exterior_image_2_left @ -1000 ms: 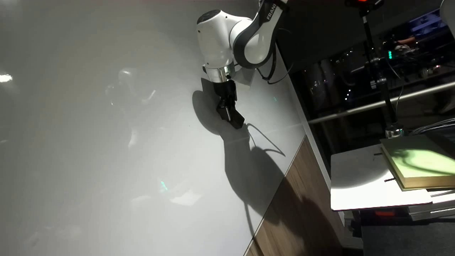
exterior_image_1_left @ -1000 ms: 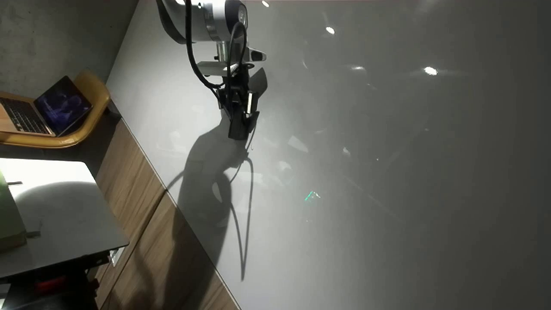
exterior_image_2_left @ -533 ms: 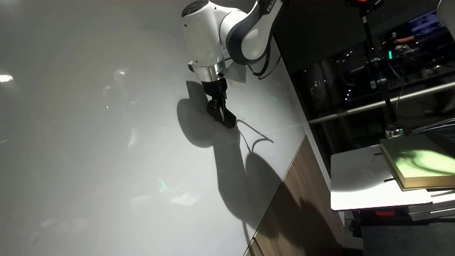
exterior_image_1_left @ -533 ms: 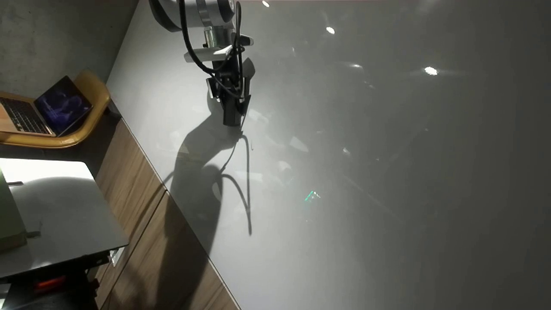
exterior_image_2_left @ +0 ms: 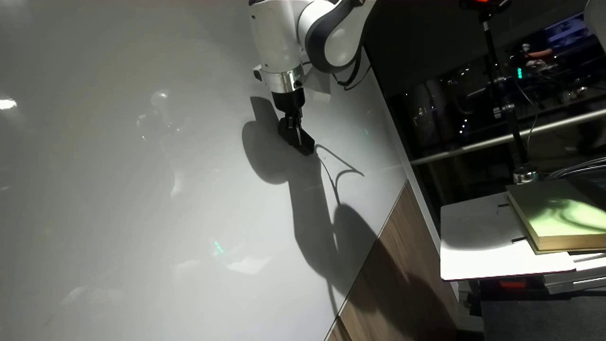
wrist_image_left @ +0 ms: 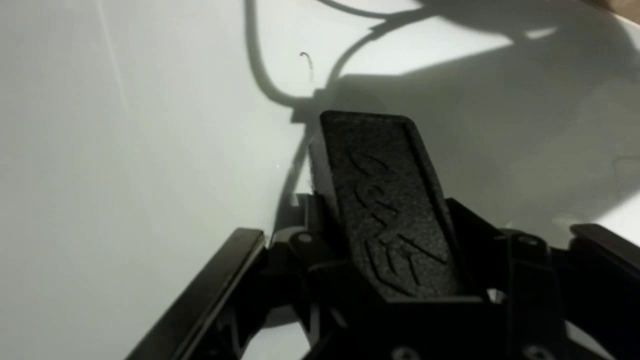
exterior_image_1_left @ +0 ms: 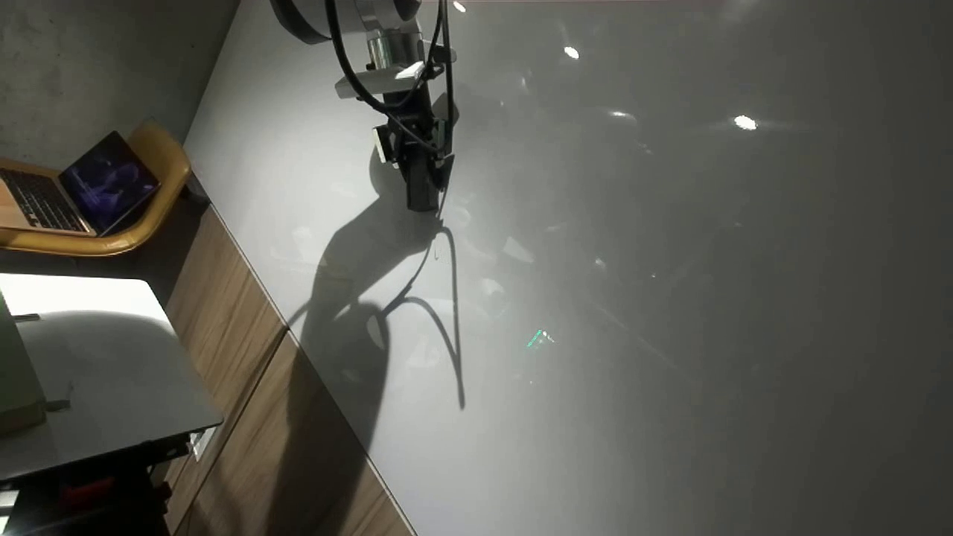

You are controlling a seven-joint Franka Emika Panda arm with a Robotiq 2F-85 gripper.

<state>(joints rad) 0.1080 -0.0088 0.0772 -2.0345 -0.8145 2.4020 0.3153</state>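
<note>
gripper [wrist_image_left: 384, 212] part-closed, clamped on black block [wrist_image_left: 390, 200]

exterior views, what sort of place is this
Probably an office or a lab: there is a laptop on a yellow chair, a green book, and a robot arm.

The arm [exterior_image_2_left: 277, 35] was mostly white, with chunky rounded joints [exterior_image_2_left: 342, 45] and dark grey trim [exterior_image_2_left: 316, 43], plus a shiny silver wrist collar [exterior_image_2_left: 284, 81]. The gripper [wrist_image_left: 385, 215] was basically all black, with angular linkages [wrist_image_left: 531, 275] and small round screw heads [wrist_image_left: 405, 353] showing. Black cables [exterior_image_1_left: 345, 63] looped around the outside, kinda messy, past a pale flat bracket [exterior_image_1_left: 378, 80].
</note>
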